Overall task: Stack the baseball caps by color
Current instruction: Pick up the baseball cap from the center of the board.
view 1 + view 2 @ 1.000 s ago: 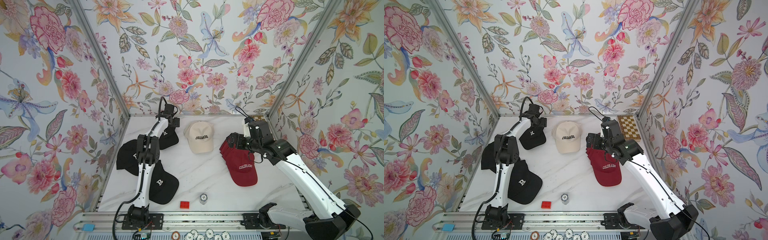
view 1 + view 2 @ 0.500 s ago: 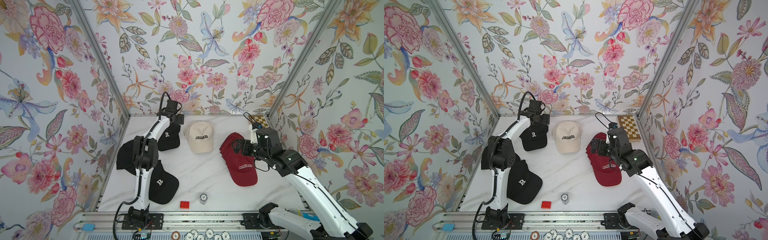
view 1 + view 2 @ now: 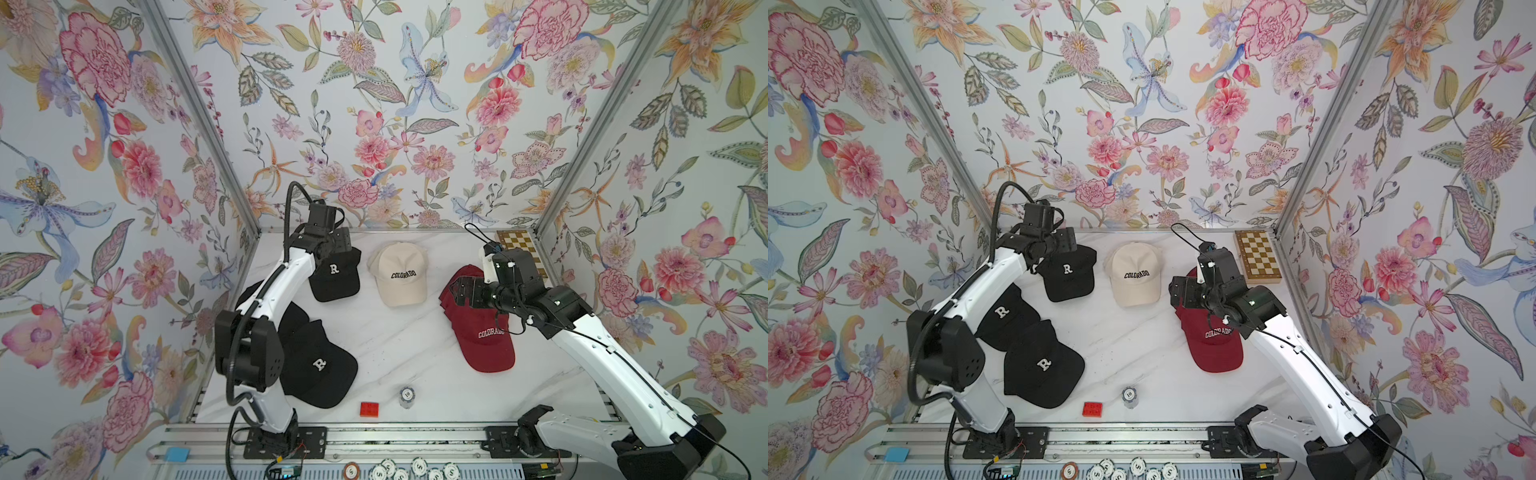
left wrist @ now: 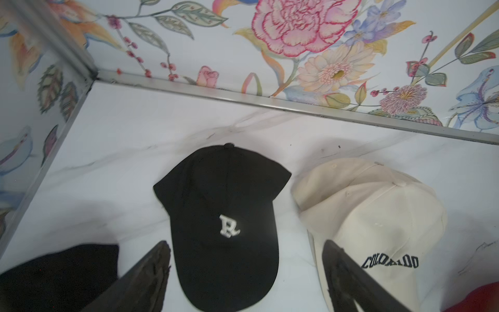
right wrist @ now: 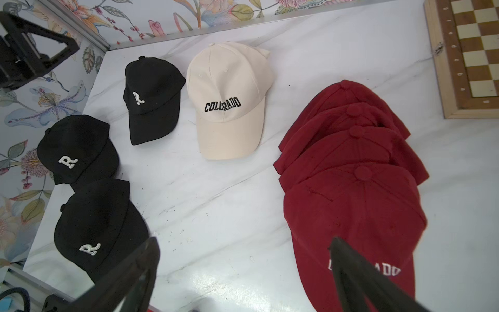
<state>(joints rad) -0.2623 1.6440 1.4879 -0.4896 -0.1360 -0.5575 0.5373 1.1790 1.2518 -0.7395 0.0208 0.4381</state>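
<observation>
Right wrist view shows the largest group first: a shingled stack of four maroon fabric "COLORADO" caps (image 5: 351, 189) at 3 o'clock on the table. It appears complete. The right gripper (image 5: 244, 240) hovers over it, jaws spread and holding nothing. A pair of overlapping black fabric "R" caps (image 5: 91, 205) lies at 8 o'clock. The cream fabric "COLORADO" cap (image 5: 229, 94) sits at 12 o'clock; whether a second lies beneath it cannot be told. The lone black "R" cap (image 4: 224, 194) lies at 11 o'clock, with the left gripper (image 4: 246, 243) above it, jaws wide and empty.

Judged step: move the lone cap onto the black pair. Descend squarely, pinch the stiff brim rather than the soft crown, and lift clear of the cream cap just beside it.

Floral-papered walls (image 3: 374, 104) enclose the white marble-patterned tabletop (image 3: 415, 345). A wooden chessboard (image 3: 1256, 257) lies at 1 o'clock. A small poker-chip stack (image 3: 407, 395) and a red block (image 3: 369, 409) lie at 6 o'clock.
</observation>
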